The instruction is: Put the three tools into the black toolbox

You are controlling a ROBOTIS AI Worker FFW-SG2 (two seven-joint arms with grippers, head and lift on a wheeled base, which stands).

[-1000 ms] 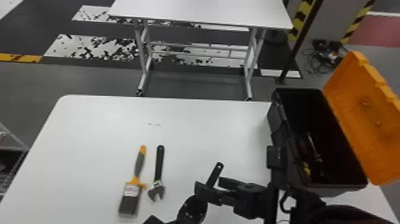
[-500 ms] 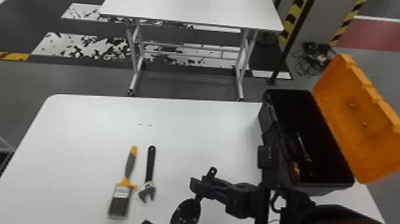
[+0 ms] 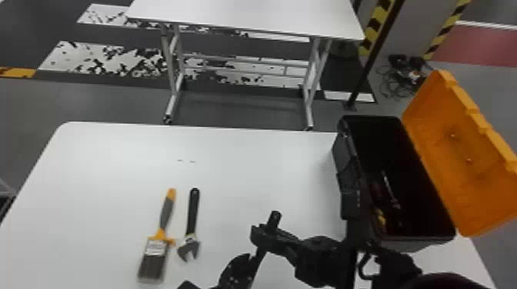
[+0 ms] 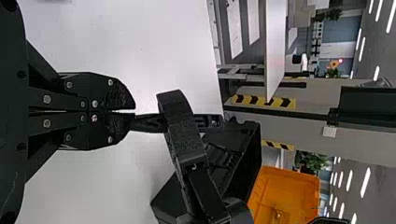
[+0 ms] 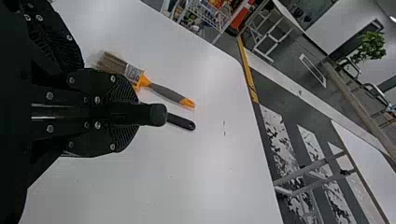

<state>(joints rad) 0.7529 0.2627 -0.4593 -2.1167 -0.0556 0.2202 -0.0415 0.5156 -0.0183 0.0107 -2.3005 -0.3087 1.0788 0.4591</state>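
In the head view, a paintbrush (image 3: 166,215) and an adjustable wrench (image 3: 193,215) lie side by side on the white table. Right of them, a black-handled tool (image 3: 274,218) is held above the table between both grippers. My left gripper (image 3: 235,271) has its lower part; my right gripper (image 3: 265,236) crosses its handle. In the left wrist view, my left gripper (image 4: 134,112) is shut on the tool (image 4: 212,121). The right wrist view has my right gripper (image 5: 138,114) shut on the handle (image 5: 156,115). The black toolbox (image 3: 348,153) stands open at the right.
The orange lid (image 3: 457,153) leans outward on the toolbox's far right side. A slim silvery item (image 3: 390,188) and something yellow (image 3: 381,218) lie inside the box. A second white table (image 3: 246,17) stands beyond the work table (image 3: 115,161).
The right gripper's fingers have closed on the tool's handle. The head view has swung slightly right, so the table, tools and toolbox appear shifted left. Brush and wrench stay where they lay.
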